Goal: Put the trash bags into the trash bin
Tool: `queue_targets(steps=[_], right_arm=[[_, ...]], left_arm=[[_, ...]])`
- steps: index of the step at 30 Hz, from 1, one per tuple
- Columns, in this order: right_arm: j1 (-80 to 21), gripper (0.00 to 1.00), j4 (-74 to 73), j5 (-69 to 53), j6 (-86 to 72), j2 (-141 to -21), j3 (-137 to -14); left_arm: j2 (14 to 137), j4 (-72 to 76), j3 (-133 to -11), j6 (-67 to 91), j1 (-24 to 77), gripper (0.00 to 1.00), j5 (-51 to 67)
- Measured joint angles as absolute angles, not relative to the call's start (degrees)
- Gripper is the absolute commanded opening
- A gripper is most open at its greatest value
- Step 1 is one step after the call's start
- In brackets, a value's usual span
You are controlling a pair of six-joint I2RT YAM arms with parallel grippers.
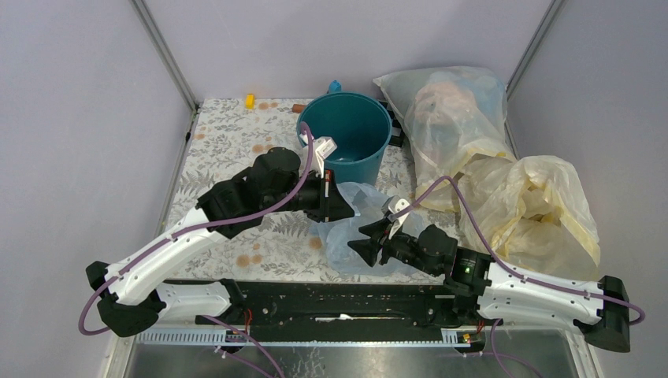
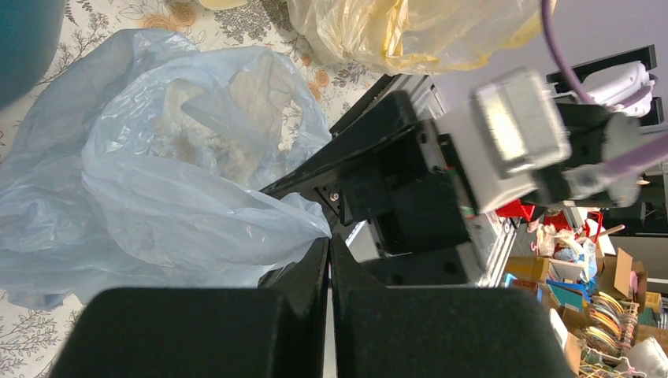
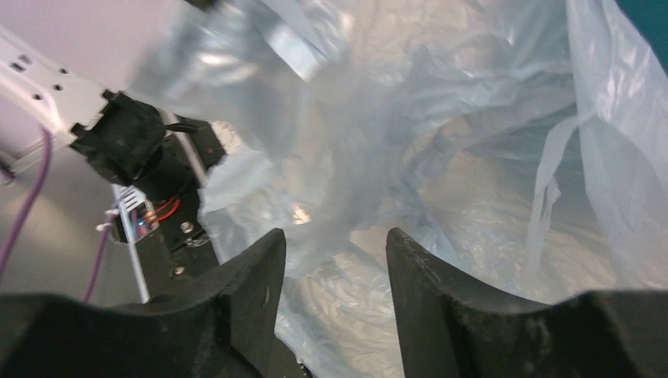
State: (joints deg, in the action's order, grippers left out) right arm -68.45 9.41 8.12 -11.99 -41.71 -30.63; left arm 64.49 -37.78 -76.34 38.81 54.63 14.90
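The light-blue trash bag (image 1: 358, 220) lies crumpled on the table just in front of the teal trash bin (image 1: 346, 134). My left gripper (image 1: 343, 208) is shut, and it pinches a corner of the bag (image 2: 157, 181) at its tips (image 2: 329, 238). The bin's wall shows at the upper left of the left wrist view (image 2: 24, 39). My right gripper (image 1: 367, 239) is open at the bag's near edge. In the right wrist view the bag (image 3: 441, 157) fills the frame and its film lies between the open fingers of the gripper (image 3: 334, 240).
A large stuffed whitish bag (image 1: 449, 110) and a bulky pale-yellow bag (image 1: 528, 197) sit to the right of the bin. A small yellow block (image 1: 250, 100) and a brown piece (image 1: 298, 108) lie at the far edge. The black mounting rail (image 1: 339, 295) runs along the near edge.
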Motion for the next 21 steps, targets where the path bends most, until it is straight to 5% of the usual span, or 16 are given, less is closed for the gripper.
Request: queue_targets(steps=[6,11,16,18,21], right_arm=[[-68.4,0.86,4.4,7.9,-11.4,-39.7,-36.0],[-68.4,0.7,2.1,8.0,-11.4,-39.2,-37.7],[-68.4,0.64,2.0,8.0,-11.6,-43.1,-40.8],[-68.4,0.54,2.1,8.0,-11.6,-44.0,-41.2],[-68.4,0.06,2.4,8.1,-11.4,-44.6,-41.2]], left_arm=[[64.4,-37.6,-76.3,39.1,54.6,0.0,14.7],[63.4,-36.2,-75.2,39.6,54.6,0.0,14.9],[63.3,-35.2,-74.3,40.1,54.6,0.0,16.0],[63.3,-35.0,-74.1,40.2,54.6,0.0,16.2],[63.3,-34.6,-73.8,40.4,54.6,0.03,16.9]])
